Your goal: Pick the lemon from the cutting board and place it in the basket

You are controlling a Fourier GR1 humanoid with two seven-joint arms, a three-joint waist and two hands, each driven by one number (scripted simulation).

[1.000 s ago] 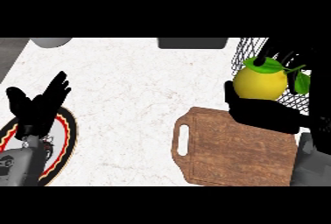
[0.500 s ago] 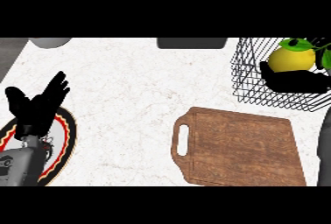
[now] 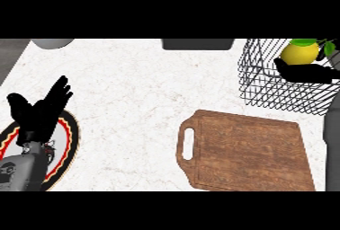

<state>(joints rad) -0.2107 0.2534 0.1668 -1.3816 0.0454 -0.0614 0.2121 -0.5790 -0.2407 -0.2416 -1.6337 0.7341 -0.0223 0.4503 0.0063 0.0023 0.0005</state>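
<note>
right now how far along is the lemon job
Done: the brown wooden cutting board is bare. In hand: the yellow lemon sits in the black right hand, fingers curled under it, over the black wire basket. Left: lowering and releasing it. The left hand rests open over the round plate.

Basket (image 3: 285, 92) at the counter's (image 3: 146, 90) far right; lemon (image 3: 299, 53) held above it, over the basket's far part, with the right hand (image 3: 304, 73) just under and before it, within the basket's outline. Cutting board (image 3: 249, 152) before the basket, toward the near edge, handle slot on its left end, nothing on it. Plate (image 3: 63, 148) at near left edge, well apart from the board; left hand (image 3: 41, 110) over the plate's far part.
</note>
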